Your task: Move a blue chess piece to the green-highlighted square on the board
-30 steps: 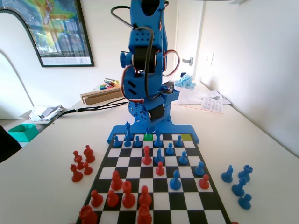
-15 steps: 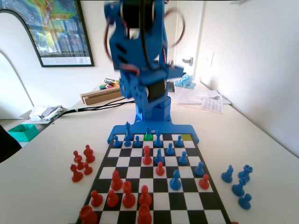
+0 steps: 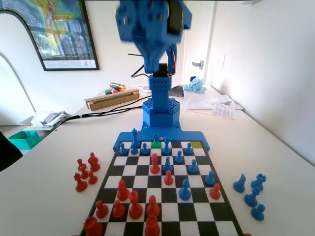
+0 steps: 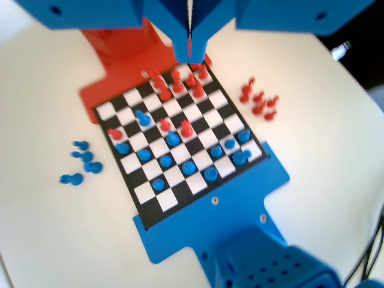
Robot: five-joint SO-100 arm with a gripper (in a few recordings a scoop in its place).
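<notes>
My claw [image 4: 190,51] was closed and empty, high above the board [image 4: 151,206]. The blue chess piece [image 3: 156,138] stood far below it at the board's far edge in the fixed view, on the green-highlighted square [image 3: 156,144], so I judged the claw had to go straight down.

White bench [image 3: 275,162] with a chess board [image 3: 162,187]

Loose red pieces [image 3: 86,172] lie left of the board, loose blue pieces [image 3: 251,194] right, in the fixed view.

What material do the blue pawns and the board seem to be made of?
The blue chess piece looks like moulded plastic: one even blue colour, smooth rounded head, slight sheen. The board looks like a thin flat printed sheet, perhaps card or vinyl; it lies flush on the table, and the black squares seem matte. The exact material is uncertain.
</notes>
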